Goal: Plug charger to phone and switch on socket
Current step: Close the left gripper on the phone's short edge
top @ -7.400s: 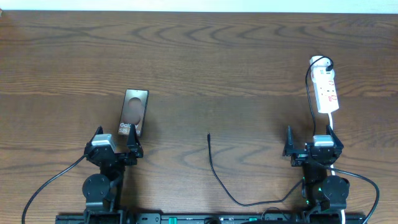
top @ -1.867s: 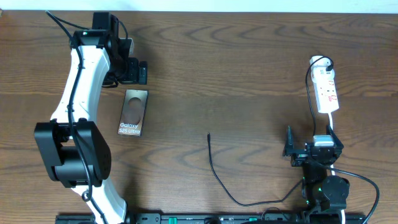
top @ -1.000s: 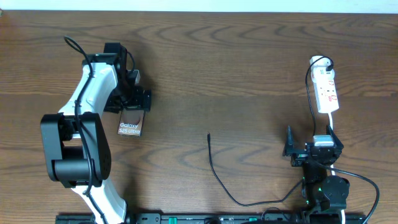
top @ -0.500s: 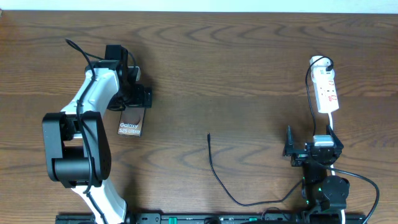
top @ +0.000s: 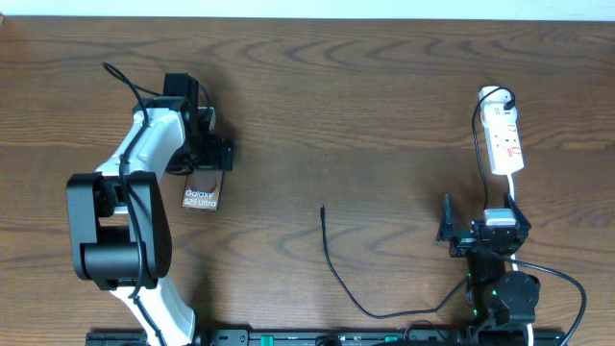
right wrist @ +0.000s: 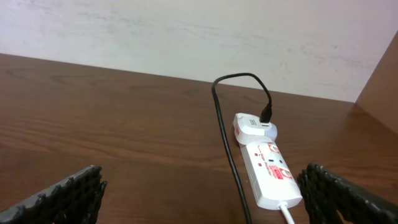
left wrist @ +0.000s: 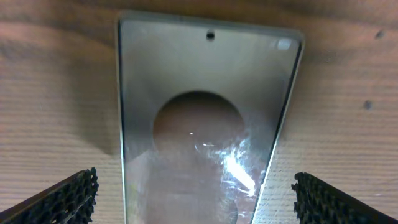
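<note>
Having swung back from beyond the phone [top: 201, 197], the left gripper [top: 209, 154] now straddles its top end, jaws wide and empty, so a grasp looks next; the charger [top: 325, 240] lies unplugged, well apart; the right gripper [top: 479, 229] waits open before the socket [top: 504, 139].
</note>
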`<action>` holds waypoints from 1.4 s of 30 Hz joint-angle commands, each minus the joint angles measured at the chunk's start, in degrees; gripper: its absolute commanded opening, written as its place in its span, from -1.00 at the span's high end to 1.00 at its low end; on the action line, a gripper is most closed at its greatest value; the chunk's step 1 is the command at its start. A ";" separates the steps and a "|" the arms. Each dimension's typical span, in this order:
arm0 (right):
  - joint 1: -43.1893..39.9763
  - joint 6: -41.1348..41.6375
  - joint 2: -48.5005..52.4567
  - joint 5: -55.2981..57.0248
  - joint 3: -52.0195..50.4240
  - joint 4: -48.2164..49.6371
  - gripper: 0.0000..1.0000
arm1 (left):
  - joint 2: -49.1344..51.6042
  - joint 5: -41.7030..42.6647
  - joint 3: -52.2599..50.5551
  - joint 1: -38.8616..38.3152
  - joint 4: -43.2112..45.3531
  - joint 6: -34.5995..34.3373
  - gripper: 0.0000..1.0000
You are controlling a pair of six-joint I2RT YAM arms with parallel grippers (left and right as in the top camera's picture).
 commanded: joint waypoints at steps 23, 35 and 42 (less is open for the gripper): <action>-0.44 0.81 -0.07 0.46 -0.07 -0.17 -0.98 | 0.11 -1.16 -3.04 0.20 3.23 4.48 -0.97; -0.44 0.79 -0.04 0.46 -0.07 -0.17 -0.98 | 0.13 -2.19 -3.10 0.20 3.87 4.44 -0.97; -0.44 0.81 -0.07 0.46 -0.07 -0.17 -0.99 | 0.13 -2.16 -5.31 0.20 4.74 4.44 -0.97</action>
